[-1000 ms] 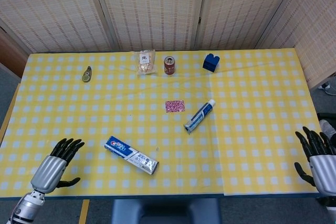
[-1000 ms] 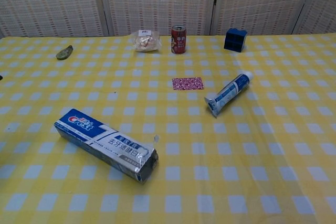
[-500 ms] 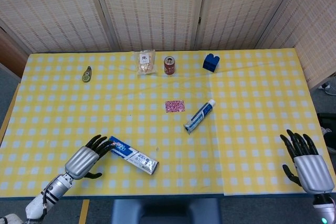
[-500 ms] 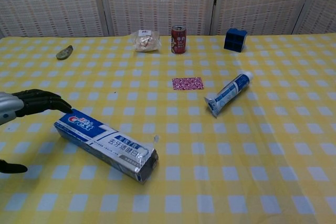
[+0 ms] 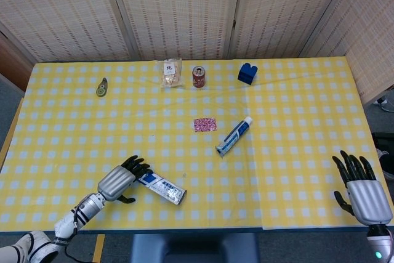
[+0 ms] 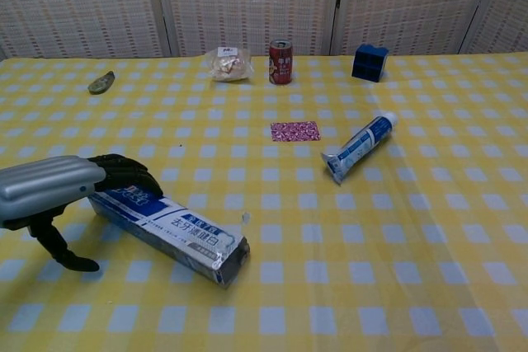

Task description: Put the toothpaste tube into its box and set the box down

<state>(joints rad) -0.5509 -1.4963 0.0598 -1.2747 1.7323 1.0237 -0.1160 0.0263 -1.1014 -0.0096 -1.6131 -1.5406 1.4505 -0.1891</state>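
Nearest: left hand (image 6: 58,191) sits over the left end of the toothpaste box (image 6: 177,232), fingers (image 6: 128,175) draped on top, thumb low on the near side; whether it actually grips, can't tell. Box is blue/white/silver with Chinese characters; the brand end is covered. Right hand (image 5: 362,186) at the desk's right edge, fingers spread, holding nothing. Desk (image 5: 295,152) has a yellow-white check cloth. Toothpaste tube (image 6: 358,147), blue-white with a white cap, lies mid-desk, well apart from the box, beside a pink patterned card (image 6: 294,131). Far row: red can (image 6: 280,61), snack bag (image 6: 229,64), blue block (image 6: 370,63). Woven screens (image 5: 184,10) behind.
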